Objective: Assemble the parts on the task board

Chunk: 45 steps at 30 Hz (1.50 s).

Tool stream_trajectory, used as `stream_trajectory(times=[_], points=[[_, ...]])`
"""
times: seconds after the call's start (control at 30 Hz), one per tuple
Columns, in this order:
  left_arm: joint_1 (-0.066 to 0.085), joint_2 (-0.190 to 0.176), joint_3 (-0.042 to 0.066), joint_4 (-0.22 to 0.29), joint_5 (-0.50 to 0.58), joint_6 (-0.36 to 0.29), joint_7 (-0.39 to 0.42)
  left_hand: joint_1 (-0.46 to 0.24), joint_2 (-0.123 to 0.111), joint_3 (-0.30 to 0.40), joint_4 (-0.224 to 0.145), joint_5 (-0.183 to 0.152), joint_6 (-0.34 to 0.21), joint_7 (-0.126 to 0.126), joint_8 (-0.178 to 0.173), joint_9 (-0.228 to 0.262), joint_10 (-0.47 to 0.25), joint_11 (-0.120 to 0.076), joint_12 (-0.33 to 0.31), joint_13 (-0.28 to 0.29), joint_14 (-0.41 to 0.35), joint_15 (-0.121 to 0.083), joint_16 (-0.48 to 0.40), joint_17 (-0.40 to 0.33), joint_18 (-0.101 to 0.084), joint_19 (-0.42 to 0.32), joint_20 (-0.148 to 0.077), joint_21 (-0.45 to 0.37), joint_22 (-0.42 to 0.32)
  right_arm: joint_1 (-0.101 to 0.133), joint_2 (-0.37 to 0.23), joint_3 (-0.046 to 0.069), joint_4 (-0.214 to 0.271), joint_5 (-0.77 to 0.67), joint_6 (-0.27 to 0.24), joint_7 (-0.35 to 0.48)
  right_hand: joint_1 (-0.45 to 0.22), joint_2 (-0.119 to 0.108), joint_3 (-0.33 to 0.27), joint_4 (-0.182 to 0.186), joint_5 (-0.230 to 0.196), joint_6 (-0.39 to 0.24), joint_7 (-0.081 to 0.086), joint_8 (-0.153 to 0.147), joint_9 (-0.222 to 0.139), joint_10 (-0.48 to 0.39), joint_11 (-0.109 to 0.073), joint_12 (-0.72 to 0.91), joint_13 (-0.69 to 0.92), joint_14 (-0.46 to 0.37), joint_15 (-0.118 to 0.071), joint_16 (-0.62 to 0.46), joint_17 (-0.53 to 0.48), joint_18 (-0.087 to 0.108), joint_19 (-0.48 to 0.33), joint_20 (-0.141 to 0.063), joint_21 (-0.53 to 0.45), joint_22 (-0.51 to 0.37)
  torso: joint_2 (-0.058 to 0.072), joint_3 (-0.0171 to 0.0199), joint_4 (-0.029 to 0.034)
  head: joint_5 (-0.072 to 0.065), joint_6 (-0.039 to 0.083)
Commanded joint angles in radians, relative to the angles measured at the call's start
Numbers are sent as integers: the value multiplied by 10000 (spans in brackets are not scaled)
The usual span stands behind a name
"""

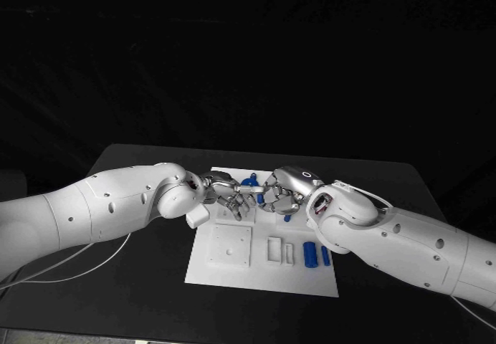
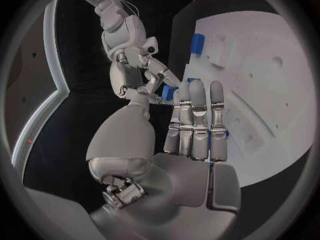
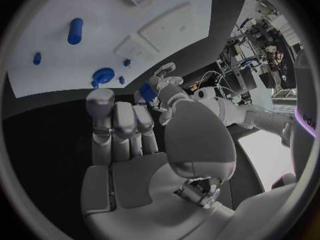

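Meeting above the task board (image 1: 310, 283), left hand (image 1: 226, 195) and right hand (image 1: 281, 192) pinch one blue part (image 1: 251, 185).

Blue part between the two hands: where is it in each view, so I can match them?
Head view: blue part over the task board's far end, between left hand and right hand.
Left wrist view: just past its own fingertips, at the right hand's fingers.
Right wrist view: past its own fingertips, beside the left hand.
Shared landmark: the white task board.
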Motion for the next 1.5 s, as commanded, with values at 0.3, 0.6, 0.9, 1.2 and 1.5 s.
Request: stream_trajectory(times=[0.3, 0.6, 0.9, 1.2, 1.5], points=[[4, 49, 10, 29, -170, -43, -148, 85, 422, -161, -439, -23, 7, 50, 18, -221, -61, 44, -29, 21, 8, 43, -53, 7, -150, 34, 39, -39, 24, -6, 46, 1, -21, -30, 240, 35, 1, 58, -44, -31, 14, 66, 4, 41, 12, -12, -31, -20, 13, -19, -43, -54, 8, -2, 554, -44, -61, 744, 1, 1, -3, -5, -7], [5, 77, 10, 16, -179, -57, -244, 141, 888, -422, -928, -18, 19, 49, 22, -384, -60, 39, -1, 33, 6, 39, -29, 15, -150, 36, 35, -32, 49, -7, 69, 1, -13, -41, 250, 32, -12, 60, -63, -41, 22, 64, 7, 40, 12, -12, -29, -18, 17, -23, -43, -63, 6, -1, 553, -44, -69, 745, 1, 3, 6, -25, -18], [5, 138, 11, 16, -173, -87, -276, 323, 1433, -688, -1626, 962, 29, 30, 27, -347, -99, 22, 82, 57, 2, 31, 12, 11, -150, 8, 32, 10, 81, -7, 142, -1, -23, -76, 295, -12, -12, 60, -63, -41, 22, 64, 7, 40, 12, -12, -29, -18, 17, -23, -43, -63, 6, -1, 553, -44, -69, 745, 4, 7, -3, -34, -14], [5, 159, 11, 30, -159, -29, -279, 367, 1591, -891, -1891, 1278, 27, 19, 25, -369, -100, 13, 89, 42, 11, 23, 28, 1, -150, 5, 26, 30, 91, -7, 164, -1, -17, -115, 283, -52, -12, 60, -63, -41, 22, 64, 7, 40, 12, -12, -29, -18, 17, -23, -43, -63, 6, -1, 553, -44, -69, 745, 5, 4, 9, -51, -29], [5, 168, 12, 42, -151, 20, -281, 632, 1876, -822, -2137, 1455, 75, -34, 33, -310, -73, -22, 111, 43, 26, -2, 70, 14, -150, 10, 7, 61, 107, -7, 179, -1, -30, -121, 342, -58, -17, 74, -71, -54, 22, 85, 0, 45, 15, -12, -33, -16, 22, -17, -41, -50, 17, -5, 555, -42, -56, 751, 3, 8, -4, -49, -33]])
